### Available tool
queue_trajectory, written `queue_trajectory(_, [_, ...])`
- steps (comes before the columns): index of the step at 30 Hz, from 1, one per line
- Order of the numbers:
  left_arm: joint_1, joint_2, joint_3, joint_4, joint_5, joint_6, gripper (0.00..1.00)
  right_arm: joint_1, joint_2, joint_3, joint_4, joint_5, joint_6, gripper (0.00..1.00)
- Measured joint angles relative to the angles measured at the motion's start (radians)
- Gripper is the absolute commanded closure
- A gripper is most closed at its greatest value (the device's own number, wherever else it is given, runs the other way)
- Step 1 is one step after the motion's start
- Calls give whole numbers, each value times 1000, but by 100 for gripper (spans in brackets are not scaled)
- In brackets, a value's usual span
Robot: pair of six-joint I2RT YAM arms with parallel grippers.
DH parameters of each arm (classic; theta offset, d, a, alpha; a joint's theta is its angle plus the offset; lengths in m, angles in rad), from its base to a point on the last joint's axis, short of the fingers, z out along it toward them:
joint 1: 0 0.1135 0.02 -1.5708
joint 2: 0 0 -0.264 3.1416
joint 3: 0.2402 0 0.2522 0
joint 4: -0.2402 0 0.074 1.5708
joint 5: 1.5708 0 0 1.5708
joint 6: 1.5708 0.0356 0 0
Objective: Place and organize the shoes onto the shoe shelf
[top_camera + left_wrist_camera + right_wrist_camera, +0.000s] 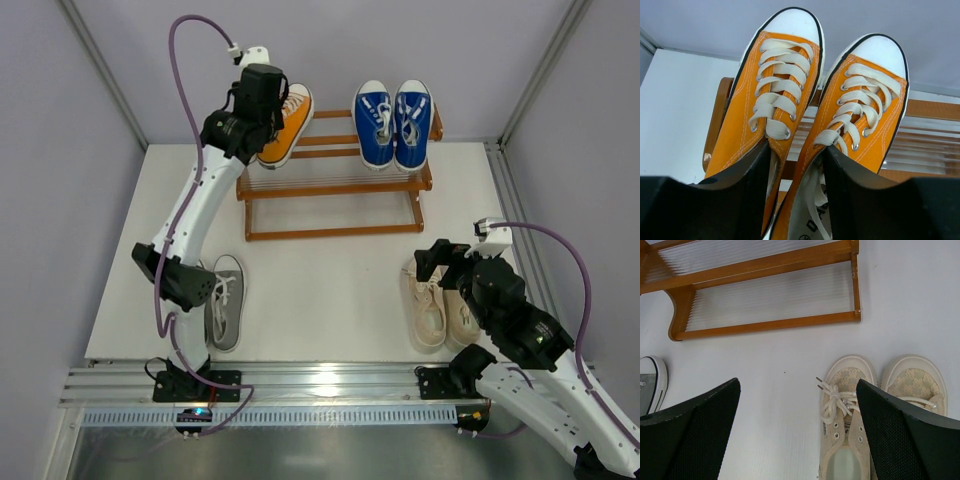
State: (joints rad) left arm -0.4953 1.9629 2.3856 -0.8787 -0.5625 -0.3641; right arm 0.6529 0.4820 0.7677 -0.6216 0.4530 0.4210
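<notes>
Two cream shoes (845, 410) lie on the table (330, 290) below the right gripper (797, 384). One lies between its spread, empty jaws and the other is partly behind the right finger. Left of those jaws sits a grey shoe (225, 300). Farther off, the left gripper (797, 155) is opening at the inner collars of the orange pair (735, 135) at the top tier of the shoe shelf (330, 187). The blue pair (393, 122) rests to that gripper's right.

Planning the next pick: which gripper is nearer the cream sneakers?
Right. The right gripper hovers just over the cream sneakers; the left gripper is at the shelf, opening at the orange sneakers.
</notes>
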Motion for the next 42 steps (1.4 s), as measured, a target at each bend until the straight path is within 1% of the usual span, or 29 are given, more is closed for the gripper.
queue_trajectory(1, [0,0,0,1,0,0,51,0,0,0,0,0,0,1])
queue_trajectory(2, [0,0,0,4,-1,-1,44,0,0,0,0,0,0,1])
queue_trajectory(4, [1,0,-2,8,-2,-3,36,0,0,0,0,0,0,1])
queue_trajectory(5, [1,0,-2,10,-2,-3,30,0,0,0,0,0,0,1])
queue_trajectory(7, [1,-2,-3,15,-4,-6,25,0,0,0,0,0,0,1])
queue_trajectory(8, [1,-3,-5,15,-5,-8,20,0,0,0,0,0,0,1])
queue_trajectory(9, [1,-7,-9,15,-5,-11,17,0,0,0,0,0,0,1])
queue_trajectory(10, [1,-10,-13,16,-5,-16,9,0,0,0,0,0,0,1])
queue_trajectory(12, [3,-25,-34,24,-4,-23,6,0,0,0,0,0,0,1])
queue_trajectory(15, [6,-64,-84,66,8,-26,5,0,0,0,0,0,0,1])
queue_trajectory(19, [6,-153,-171,146,32,-30,5,0,0,0,0,0,0,1])
queue_trajectory(25, [6,-225,-177,209,31,-31,5,0,0,0,0,0,0,1])
queue_trajectory(27, [6,-230,-177,221,32,-29,7,0,0,0,0,0,0,1])
queue_trajectory(32, [6,-203,-164,221,53,2,9,0,0,0,-1,1,0,1])
queue_trajectory(34, [6,-162,-115,208,66,19,10,0,-2,0,-2,1,0,2])
queue_trajectory(37, [11,-102,-53,177,87,46,19,0,-11,0,-4,2,0,1])
queue_trajectory(42, [32,-38,-27,104,114,87,25,0,-13,0,-8,5,0,1])
